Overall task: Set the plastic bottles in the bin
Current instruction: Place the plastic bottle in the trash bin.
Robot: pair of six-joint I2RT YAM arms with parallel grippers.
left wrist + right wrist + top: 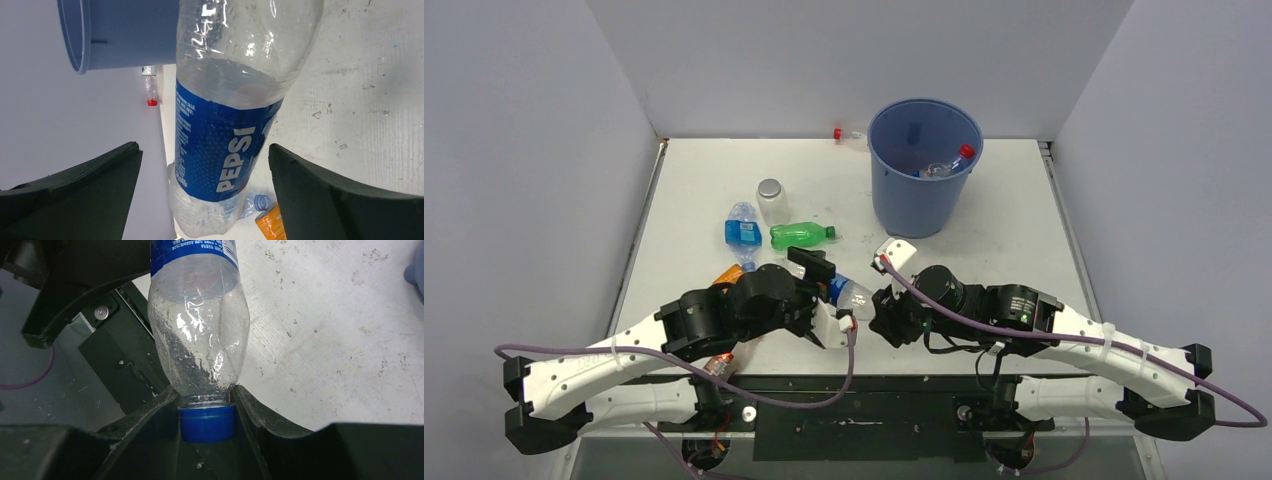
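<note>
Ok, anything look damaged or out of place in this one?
The Pepsi bottle, pinched at its blue cap by the right end effector, is crumpled below the neck. One red-capped bottle lies apart beside the bin.

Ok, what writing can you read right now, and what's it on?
"PEPSI": white letters on the blue label of the Pepsi bottle, which is held by the right claw.
Fine print beside that word on the same label: too small to read.
Label of the blue-labelled bottle in the top view: blurred, unreadable.
Label of the orange bottle in the left wrist view: too small to read.
</note>
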